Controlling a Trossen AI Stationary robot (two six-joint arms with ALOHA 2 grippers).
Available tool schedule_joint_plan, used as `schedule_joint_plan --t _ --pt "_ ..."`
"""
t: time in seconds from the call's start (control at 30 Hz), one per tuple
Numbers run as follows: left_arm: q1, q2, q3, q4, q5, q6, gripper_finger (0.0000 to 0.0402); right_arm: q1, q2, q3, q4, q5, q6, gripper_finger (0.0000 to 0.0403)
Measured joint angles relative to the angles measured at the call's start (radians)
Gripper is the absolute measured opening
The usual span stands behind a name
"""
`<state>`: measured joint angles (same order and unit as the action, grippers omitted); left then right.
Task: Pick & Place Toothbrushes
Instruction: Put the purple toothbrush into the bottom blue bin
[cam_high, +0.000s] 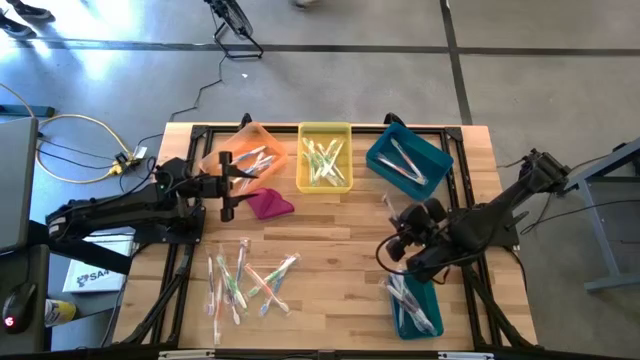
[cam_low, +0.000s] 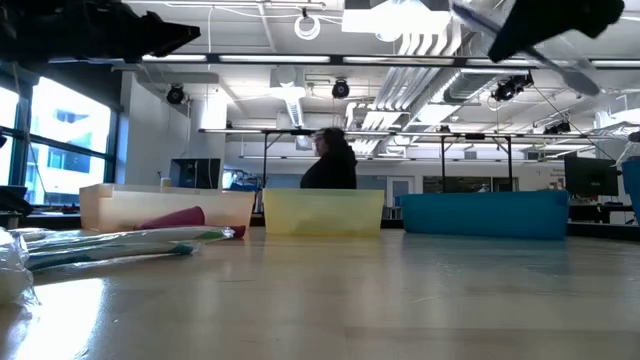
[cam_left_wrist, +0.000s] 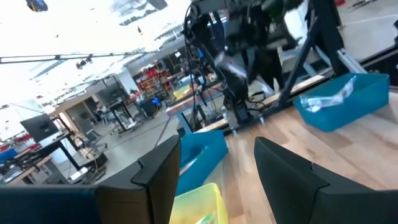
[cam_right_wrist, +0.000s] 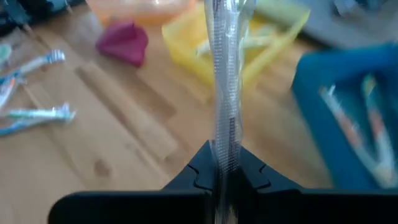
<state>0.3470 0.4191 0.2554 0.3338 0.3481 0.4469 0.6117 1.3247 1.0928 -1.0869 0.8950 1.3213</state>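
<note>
My right gripper hangs over the table's right half, shut on one toothbrush in a clear wrapper. Several more toothbrushes lie loose on the table at the near left and also show in the low view. Others lie in the orange bin, the yellow bin and two teal bins. My left gripper stands open and empty beside the orange bin, above the table. My right gripper pinches the wrapped toothbrush by one end between its two fingers. The fingers slant downward from the table's near right, and the toothbrush sticks straight out ahead of them toward the yellow bin. It is lifted clear of the table.
A magenta cloth lump lies in front of the orange bin, close to my left gripper. Bare wood lies between the loose pile and the near teal bin. A person stands in the room beyond the far edge.
</note>
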Motion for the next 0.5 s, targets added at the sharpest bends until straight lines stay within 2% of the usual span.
schedule_joint_plan --t 0.2,0.5 --pt "0.0 -0.06 0.0 -0.087 0.003 -0.007 0.0198 0.006 0.0 -0.056 0.083 -0.179 0.095 0.001" --pt "0.0 -0.064 0.0 -0.106 0.003 -0.007 0.0198 0.073 0.004 -0.056 0.138 -0.33 0.238 0.001"
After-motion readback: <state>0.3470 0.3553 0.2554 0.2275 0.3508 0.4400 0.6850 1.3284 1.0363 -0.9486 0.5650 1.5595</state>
